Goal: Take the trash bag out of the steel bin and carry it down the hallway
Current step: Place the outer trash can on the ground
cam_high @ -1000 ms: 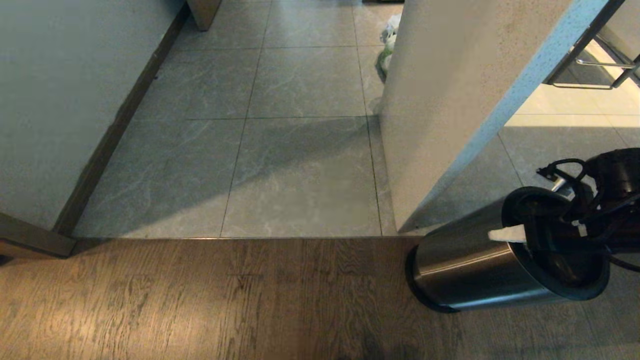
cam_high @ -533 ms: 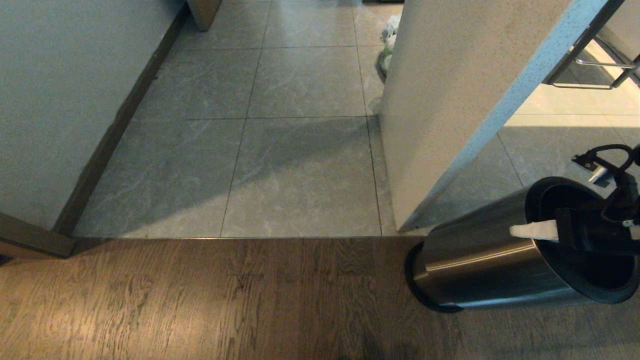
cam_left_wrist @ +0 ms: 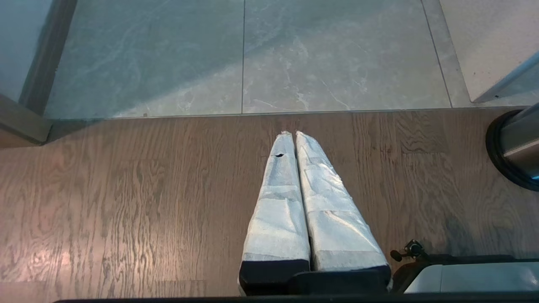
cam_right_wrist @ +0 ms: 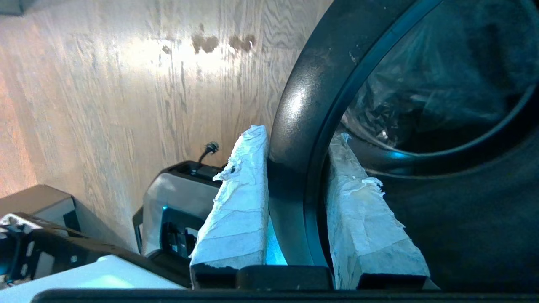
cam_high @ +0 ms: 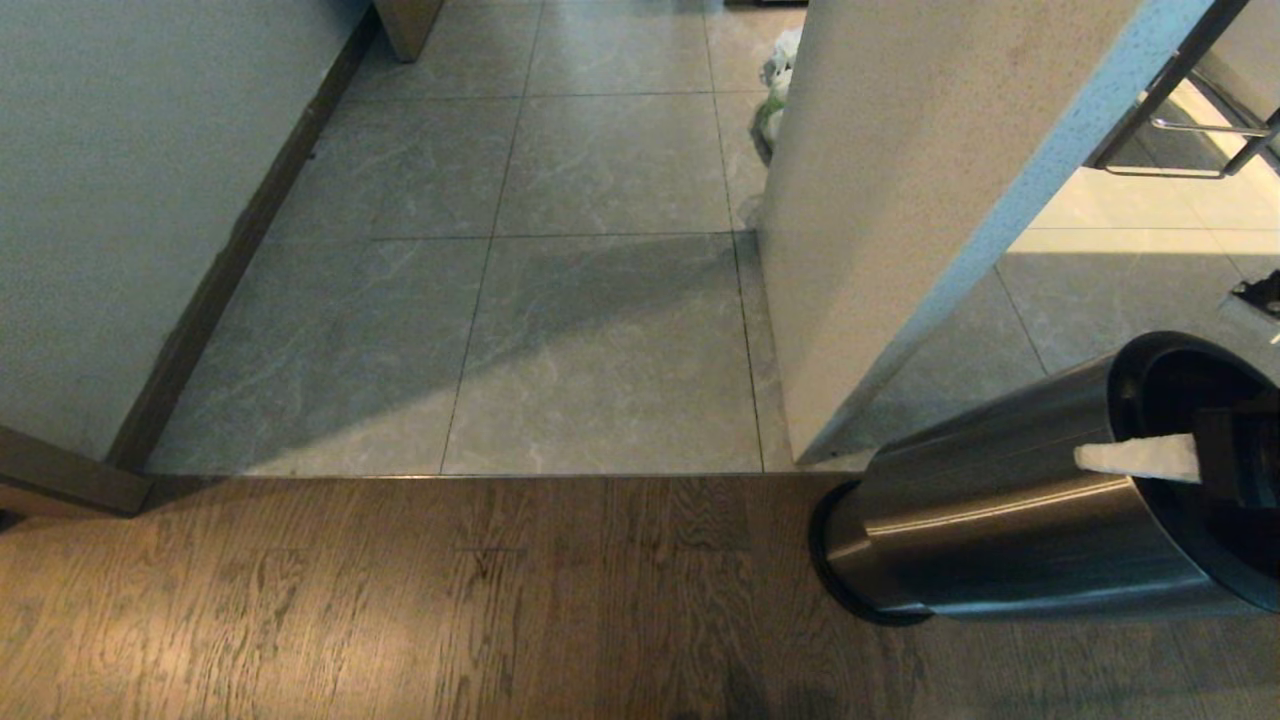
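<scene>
The steel bin (cam_high: 1000,520) is upright at the right edge of the head view, its base over the wood floor and its mouth facing up. My right gripper (cam_high: 1150,468) is shut on its black plastic ring (cam_right_wrist: 303,97), one white-wrapped finger (cam_high: 1135,458) outside the wall and the other inside. In the right wrist view this gripper (cam_right_wrist: 297,136) straddles the ring. Inside the bin lies the trash bag (cam_right_wrist: 421,84), clear and crinkled. My left gripper (cam_left_wrist: 293,134) hangs shut and empty over the wood floor, with the bin's base (cam_left_wrist: 516,143) off to one side.
The hallway tiles (cam_high: 600,330) start just beyond the wood floor (cam_high: 400,600). A white wall corner (cam_high: 900,200) stands right behind the bin, and a wall with dark skirting (cam_high: 120,200) runs along the left. A white-green bag (cam_high: 778,80) lies far back by the corner.
The bin's mouth has risen. My right arm moved up with it, mostly out of the head view.
</scene>
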